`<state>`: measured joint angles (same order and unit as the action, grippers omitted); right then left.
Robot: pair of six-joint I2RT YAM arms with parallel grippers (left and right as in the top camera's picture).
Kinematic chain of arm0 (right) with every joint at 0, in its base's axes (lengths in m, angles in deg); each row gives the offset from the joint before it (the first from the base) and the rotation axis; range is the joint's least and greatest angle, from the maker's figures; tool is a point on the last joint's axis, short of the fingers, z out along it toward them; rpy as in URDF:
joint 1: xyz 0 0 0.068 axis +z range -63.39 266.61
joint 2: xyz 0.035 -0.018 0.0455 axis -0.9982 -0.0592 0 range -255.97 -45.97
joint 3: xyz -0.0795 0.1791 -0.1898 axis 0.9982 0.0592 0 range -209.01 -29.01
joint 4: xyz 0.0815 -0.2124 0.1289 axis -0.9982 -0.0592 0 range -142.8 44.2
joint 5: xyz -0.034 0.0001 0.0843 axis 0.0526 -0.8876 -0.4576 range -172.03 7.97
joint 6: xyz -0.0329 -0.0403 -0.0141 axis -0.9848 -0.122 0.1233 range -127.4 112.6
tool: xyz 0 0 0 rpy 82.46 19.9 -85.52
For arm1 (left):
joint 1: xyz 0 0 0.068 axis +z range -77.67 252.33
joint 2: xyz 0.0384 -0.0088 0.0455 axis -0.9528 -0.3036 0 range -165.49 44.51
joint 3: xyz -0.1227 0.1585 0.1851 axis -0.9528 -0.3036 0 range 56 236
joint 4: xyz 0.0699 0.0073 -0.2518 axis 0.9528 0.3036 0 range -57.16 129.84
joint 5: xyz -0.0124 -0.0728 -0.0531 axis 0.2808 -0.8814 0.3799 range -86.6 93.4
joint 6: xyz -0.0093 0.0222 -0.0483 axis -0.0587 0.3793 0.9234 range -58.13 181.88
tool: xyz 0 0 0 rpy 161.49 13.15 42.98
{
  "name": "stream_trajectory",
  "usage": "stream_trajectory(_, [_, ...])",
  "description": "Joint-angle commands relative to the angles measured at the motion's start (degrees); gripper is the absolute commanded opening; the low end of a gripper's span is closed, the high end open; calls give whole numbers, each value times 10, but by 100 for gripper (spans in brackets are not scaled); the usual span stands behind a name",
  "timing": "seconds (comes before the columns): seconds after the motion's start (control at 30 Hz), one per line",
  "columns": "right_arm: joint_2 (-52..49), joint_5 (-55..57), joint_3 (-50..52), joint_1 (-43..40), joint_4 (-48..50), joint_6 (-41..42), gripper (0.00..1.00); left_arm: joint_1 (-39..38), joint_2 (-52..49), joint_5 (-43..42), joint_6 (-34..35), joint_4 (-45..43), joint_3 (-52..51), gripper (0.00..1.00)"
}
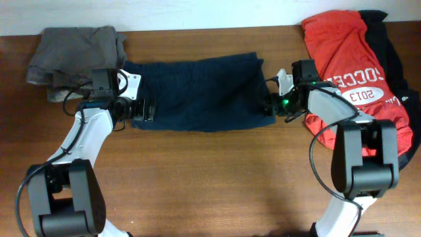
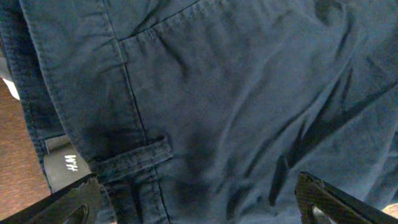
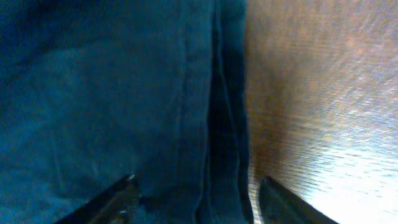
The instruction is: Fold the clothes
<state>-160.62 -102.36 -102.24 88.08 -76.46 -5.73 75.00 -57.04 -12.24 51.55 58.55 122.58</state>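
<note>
Shorts (image 1: 197,92) lie flat, seemingly no fold yet; jersey (image 1: 342,46) waits beyond their hem (image 3: 227,124). Left gripper (image 1: 150,110) gapes over the waistband (image 2: 130,155), right gripper (image 1: 268,105) straddles the hem, jaws apart.

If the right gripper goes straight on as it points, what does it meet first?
Most likely the navy shorts: the right gripper points at their hemmed edge, with bare table beside it. How near is unclear.

Wooden table (image 1: 210,171): navy shorts (image 1: 197,92) centre, grey-brown garment (image 1: 72,56) left, red jersey (image 1: 342,59) right.
</note>
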Motion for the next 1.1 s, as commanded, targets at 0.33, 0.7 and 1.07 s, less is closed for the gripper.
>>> stream_trajectory(0.33, [12,-11,-10,-16,-45,31,5,-22,16,2,2,3,2,92])
stream_trajectory(0.7, [108,-20,-10,-97,-232,-45,4,-58,16,-20,156,-58,2,82])
stream_trajectory(1.07, [110,-22,-10,-89,-247,-49,4,-87,3,-53,163,-121,2,22])
